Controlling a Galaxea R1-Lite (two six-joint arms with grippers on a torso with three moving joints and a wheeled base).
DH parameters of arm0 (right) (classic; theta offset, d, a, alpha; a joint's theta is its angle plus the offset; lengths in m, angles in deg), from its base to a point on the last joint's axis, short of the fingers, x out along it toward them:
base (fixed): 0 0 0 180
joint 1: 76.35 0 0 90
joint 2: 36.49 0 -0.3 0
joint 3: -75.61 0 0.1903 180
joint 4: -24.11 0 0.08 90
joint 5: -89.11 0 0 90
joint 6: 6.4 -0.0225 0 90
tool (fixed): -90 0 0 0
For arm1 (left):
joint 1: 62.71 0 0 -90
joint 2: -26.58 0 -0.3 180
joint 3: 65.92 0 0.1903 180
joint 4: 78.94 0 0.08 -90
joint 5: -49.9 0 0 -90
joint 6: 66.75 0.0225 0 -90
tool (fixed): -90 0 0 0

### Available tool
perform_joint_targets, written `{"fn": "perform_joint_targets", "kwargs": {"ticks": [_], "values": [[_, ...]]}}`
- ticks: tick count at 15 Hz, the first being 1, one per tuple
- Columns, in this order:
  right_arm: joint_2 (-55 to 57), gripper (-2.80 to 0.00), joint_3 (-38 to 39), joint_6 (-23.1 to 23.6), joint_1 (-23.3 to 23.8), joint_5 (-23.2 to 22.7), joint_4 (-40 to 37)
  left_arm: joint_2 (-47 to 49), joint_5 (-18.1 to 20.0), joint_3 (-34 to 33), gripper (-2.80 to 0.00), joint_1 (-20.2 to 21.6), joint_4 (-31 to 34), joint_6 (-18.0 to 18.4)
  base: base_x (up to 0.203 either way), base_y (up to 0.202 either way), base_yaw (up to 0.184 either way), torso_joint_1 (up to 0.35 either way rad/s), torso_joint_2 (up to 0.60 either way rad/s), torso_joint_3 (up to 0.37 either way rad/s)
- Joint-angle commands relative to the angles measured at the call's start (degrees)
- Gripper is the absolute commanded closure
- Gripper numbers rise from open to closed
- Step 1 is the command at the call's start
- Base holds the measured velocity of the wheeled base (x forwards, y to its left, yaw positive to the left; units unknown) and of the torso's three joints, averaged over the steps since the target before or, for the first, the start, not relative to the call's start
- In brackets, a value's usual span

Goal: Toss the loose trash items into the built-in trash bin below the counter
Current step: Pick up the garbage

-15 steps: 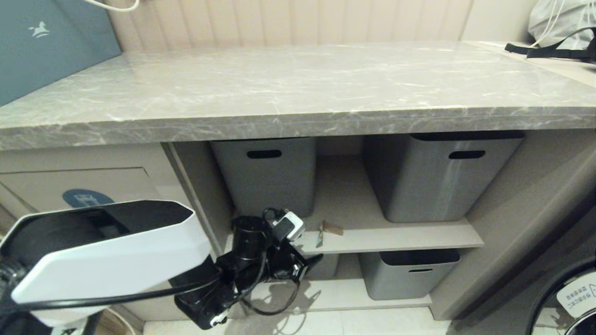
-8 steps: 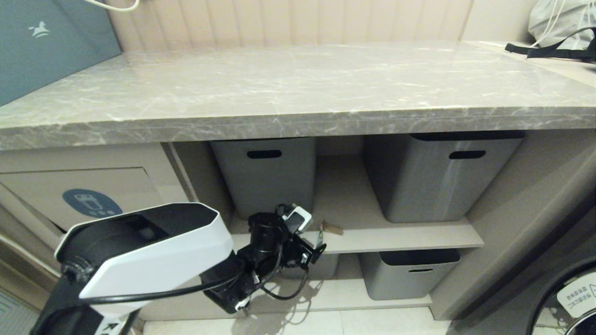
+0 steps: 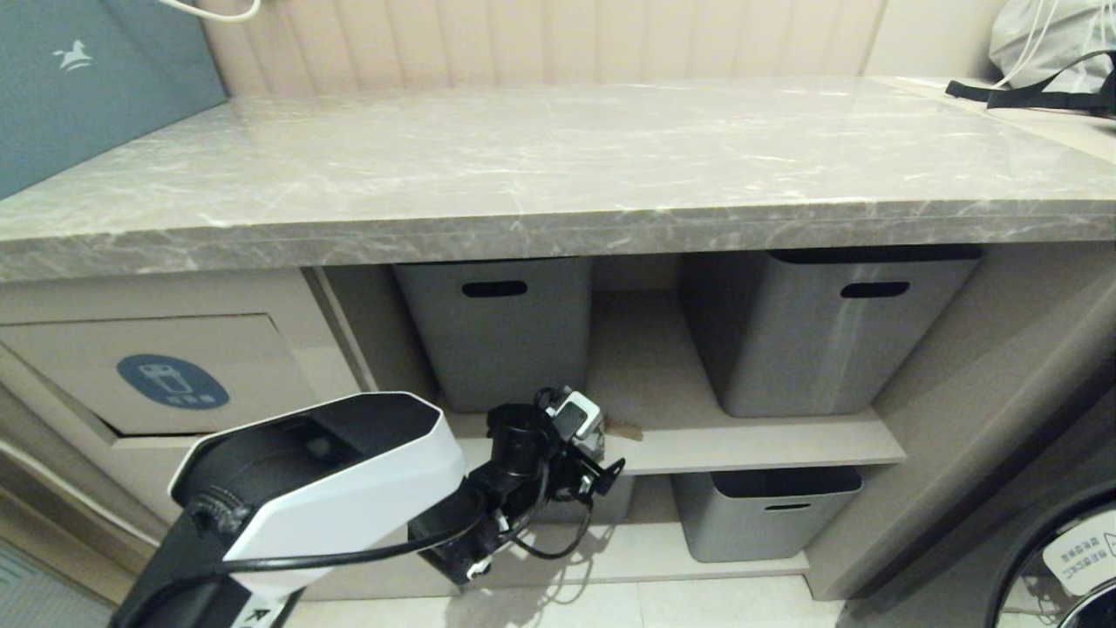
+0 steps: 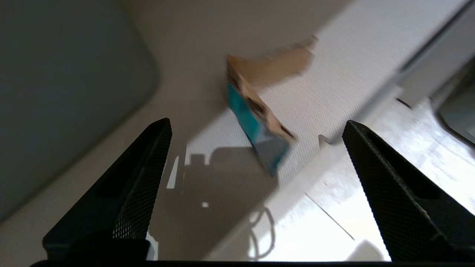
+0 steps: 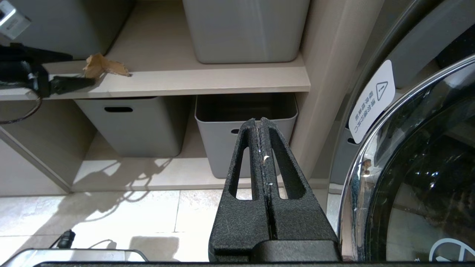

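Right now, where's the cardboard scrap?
The cardboard scrap lies near the front edge of the upper shelf under the counter, just ahead of the open left end effector, beside the grey tub.

The trash bin flap [image 3: 170, 371] at the lower left carries a blue oval sticker [image 3: 173, 381] with a white bin icon and a line of white characters beneath, too small to read; the teal board [image 3: 91, 83] at the far left of the counter bears a small white horse logo [image 3: 72, 56]; a white label [image 5: 372, 101] on the round door at the right shows a warning triangle with an exclamation mark above two columns of Chinese characters, not legible; no numbers or brand names can be read.
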Motion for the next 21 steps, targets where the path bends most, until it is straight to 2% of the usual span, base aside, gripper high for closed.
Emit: {"fn": "perform_joint_targets", "kwargs": {"ticks": [1, 7, 8, 11, 21], "values": [[0.0, 0.00, 0.0, 0.0, 0.0, 0.0, 0.0, 1.6, -0.6, 1.8, -2.80, -0.1, -0.4, 0.4, 0.000, 0.000, 0.000, 0.000, 0.00, 0.000], [0.0, 0.00, 0.0, 0.0, 0.0, 0.0, 0.0, 4.2, -1.9, 5.1, -2.80, 0.2, -0.4, 1.4, 0.000, 0.000, 0.000, 0.000, 0.00, 0.000], [0.0, 0.00, 0.0, 0.0, 0.0, 0.0, 0.0, 4.9, -2.4, 6.1, -0.03, 0.4, -0.4, 1.5, 0.000, 0.000, 0.000, 0.000, 0.00, 0.000], [0.0, 0.00, 0.0, 0.0, 0.0, 0.0, 0.0, 6.0, -3.2, 8.0, 0.00, 0.7, -0.4, 1.7, 0.000, 0.000, 0.000, 0.000, 0.00, 0.000], [0.0, 0.00, 0.0, 0.0, 0.0, 0.0, 0.0, 3.5, -3.1, 6.9, 0.00, 1.2, -0.5, 1.7, 0.000, 0.000, 0.000, 0.000, 0.00, 0.000]]}}
